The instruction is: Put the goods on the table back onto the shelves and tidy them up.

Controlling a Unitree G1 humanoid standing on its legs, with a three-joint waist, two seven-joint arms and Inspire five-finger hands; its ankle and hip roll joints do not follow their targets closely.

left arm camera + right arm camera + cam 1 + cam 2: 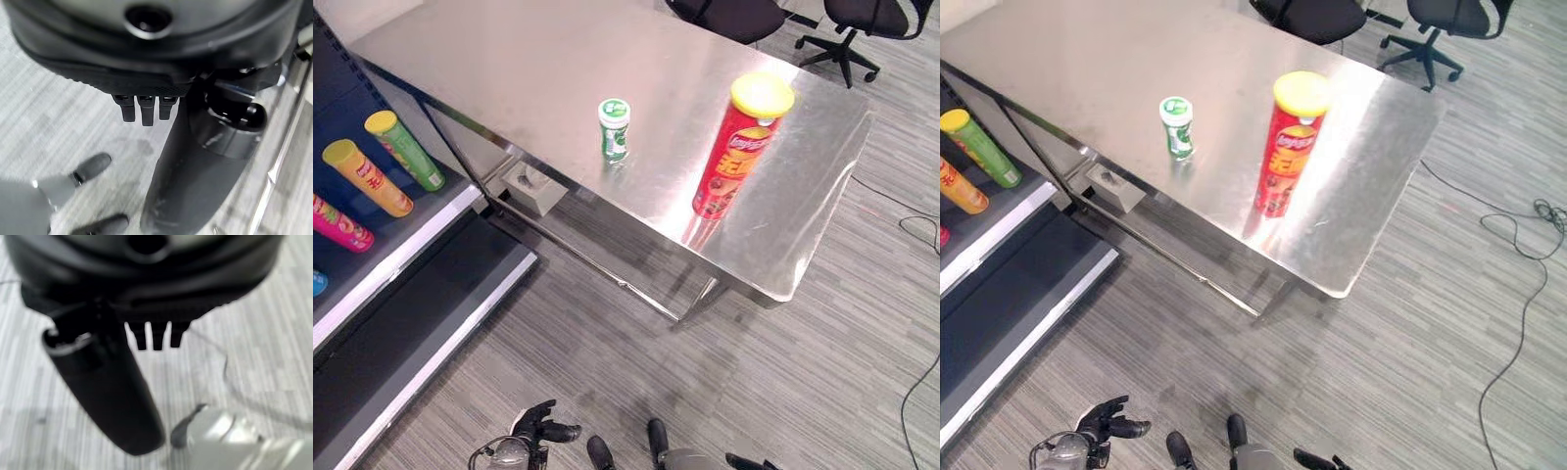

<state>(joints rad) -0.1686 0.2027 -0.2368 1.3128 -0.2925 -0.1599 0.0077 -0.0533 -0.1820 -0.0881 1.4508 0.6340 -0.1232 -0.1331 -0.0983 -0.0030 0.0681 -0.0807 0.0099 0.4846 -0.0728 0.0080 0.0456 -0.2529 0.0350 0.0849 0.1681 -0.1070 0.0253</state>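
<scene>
On the steel table (pixel 509 69) a tall red chips can with a yellow lid (pixel 736 147) stands upright near the right end. A small green and white bottle (pixel 614 128) stands upright to its left. The shelf (pixel 431 220) at the left holds upright cans: a green one (pixel 404 149), an orange one (pixel 367 177) and a pink one (pixel 337 224). My left hand (pixel 540 427) hangs low over the floor, far below the table, open and holding nothing; its straight fingers (pixel 142 110) show in the left wrist view. My right hand (pixel 1317 460) also hangs low, thumb (pixel 112 396) out, open and holding nothing.
Two black office chairs (pixel 847 24) stand beyond the table's far end. A grey box (pixel 533 186) sits on the floor under the table. A thin cable (pixel 1518 294) trails over the striped floor at the right. The shelf's dark lower board (pixel 421 313) juts toward the table.
</scene>
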